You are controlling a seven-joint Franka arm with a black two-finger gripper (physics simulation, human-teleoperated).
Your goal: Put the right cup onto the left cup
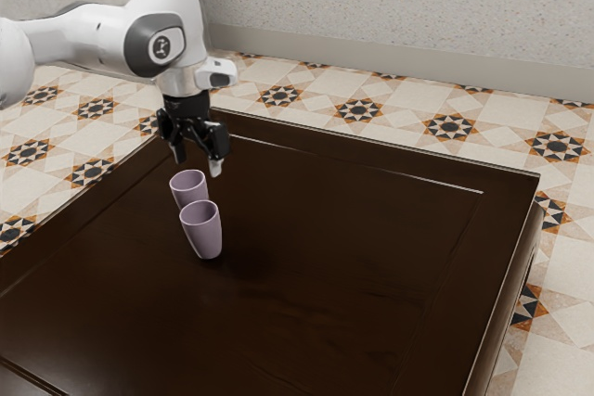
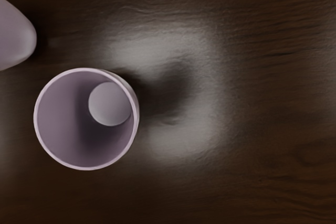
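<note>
Two lilac cups (image 1: 201,232) stand upright, close but apart, on the dark table (image 1: 371,229); their upward mouths should permit nesting. We find the gripper (image 1: 198,166) above them, fingers spread and gripping nothing, presumably to straddle a wall. We cannot certify which cup is the right one.

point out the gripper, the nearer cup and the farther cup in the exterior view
Gripper (image 1: 198,163): exterior view, midway between its fingertips.
Nearer cup (image 1: 204,236): exterior view, outer wall below the rim.
Farther cup (image 1: 189,197): exterior view, outer wall just under the rim.
</note>
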